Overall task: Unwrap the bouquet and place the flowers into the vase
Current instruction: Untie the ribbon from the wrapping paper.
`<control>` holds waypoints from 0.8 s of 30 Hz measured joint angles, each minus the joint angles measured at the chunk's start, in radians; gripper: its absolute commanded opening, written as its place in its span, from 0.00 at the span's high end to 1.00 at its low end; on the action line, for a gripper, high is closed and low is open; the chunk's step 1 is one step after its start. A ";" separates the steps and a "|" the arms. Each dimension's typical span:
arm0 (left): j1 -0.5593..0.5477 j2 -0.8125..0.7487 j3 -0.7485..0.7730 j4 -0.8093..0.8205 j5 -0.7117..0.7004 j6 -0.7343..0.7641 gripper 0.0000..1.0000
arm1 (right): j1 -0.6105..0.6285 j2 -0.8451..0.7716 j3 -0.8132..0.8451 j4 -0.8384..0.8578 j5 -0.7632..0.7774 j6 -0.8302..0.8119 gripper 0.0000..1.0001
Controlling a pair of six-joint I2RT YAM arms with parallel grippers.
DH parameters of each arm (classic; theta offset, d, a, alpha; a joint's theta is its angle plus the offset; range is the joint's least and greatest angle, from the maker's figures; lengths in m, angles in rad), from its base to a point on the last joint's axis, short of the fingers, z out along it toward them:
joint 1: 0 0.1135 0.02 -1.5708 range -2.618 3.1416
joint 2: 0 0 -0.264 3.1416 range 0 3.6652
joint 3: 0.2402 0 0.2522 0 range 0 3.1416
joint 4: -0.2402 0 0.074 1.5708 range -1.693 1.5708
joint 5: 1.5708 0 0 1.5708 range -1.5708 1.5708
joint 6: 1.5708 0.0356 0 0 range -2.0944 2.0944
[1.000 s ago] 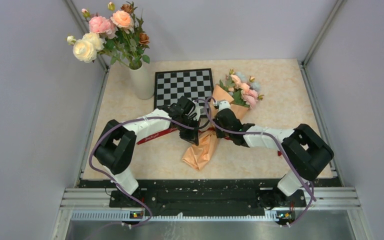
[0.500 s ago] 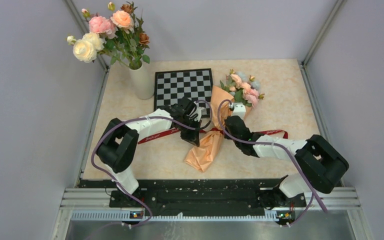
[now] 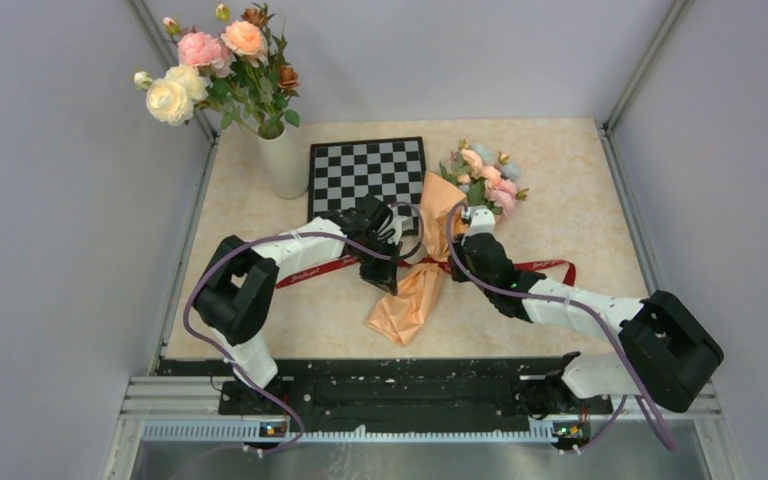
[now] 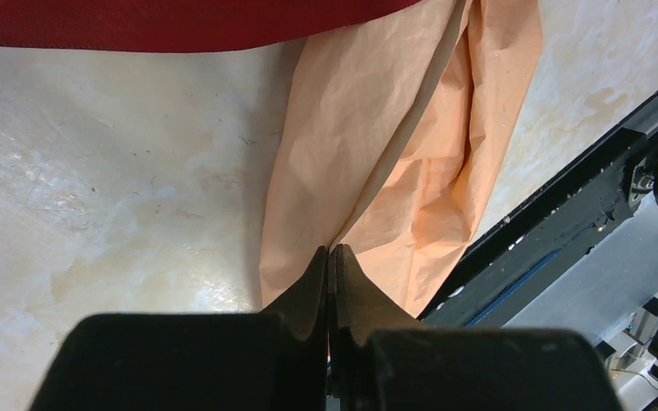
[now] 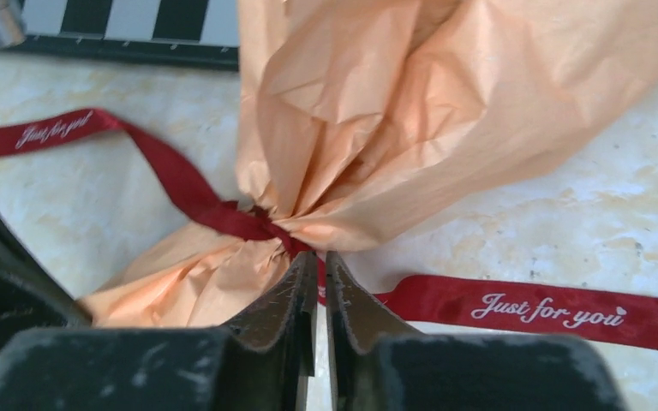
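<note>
The bouquet (image 3: 410,300) lies slanted mid-table, peach paper (image 5: 445,111) cinched by a dark red ribbon (image 5: 548,310) at a knot (image 5: 261,224). Its flowers (image 3: 485,180) point to the far right, next to the chessboard. My left gripper (image 3: 388,280) sits on the bouquet's left side, its jaws pressed together on a fold of the paper (image 4: 368,128). My right gripper (image 5: 317,257) is at the knot from the right. Its jaws stand a slit apart with red ribbon showing between them. The white vase (image 3: 282,160) stands at the far left.
Large cream, pink and peach roses (image 3: 210,70) fill the vase. A chessboard (image 3: 365,170) lies flat behind the bouquet. Ribbon tails trail left (image 3: 310,270) and right (image 3: 550,268) across the table. Grey walls close in on both sides; the black base rail (image 3: 410,385) runs along the near edge.
The right arm's elbow has swung out to the right and its gripper has shifted right beside the knot. The right ribbon tail now lies uncovered. The left arm has stayed put.
</note>
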 measured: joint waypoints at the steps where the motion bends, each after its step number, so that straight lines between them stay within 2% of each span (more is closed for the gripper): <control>1: 0.000 0.000 0.000 -0.003 -0.002 0.000 1.00 | -0.003 -0.007 0.000 -0.008 -0.030 -0.004 0.80; 3: 0.000 0.000 0.000 -0.006 -0.004 0.001 1.00 | -0.012 -0.019 0.000 -0.020 -0.082 -0.012 0.78; 11: 0.000 0.000 0.000 -0.009 -0.006 0.003 1.00 | -0.028 -0.025 0.014 -0.049 -0.264 -0.018 0.78; 24: 0.000 0.000 0.000 -0.011 -0.006 0.006 1.00 | -0.061 0.087 0.081 -0.055 -0.291 -0.036 0.82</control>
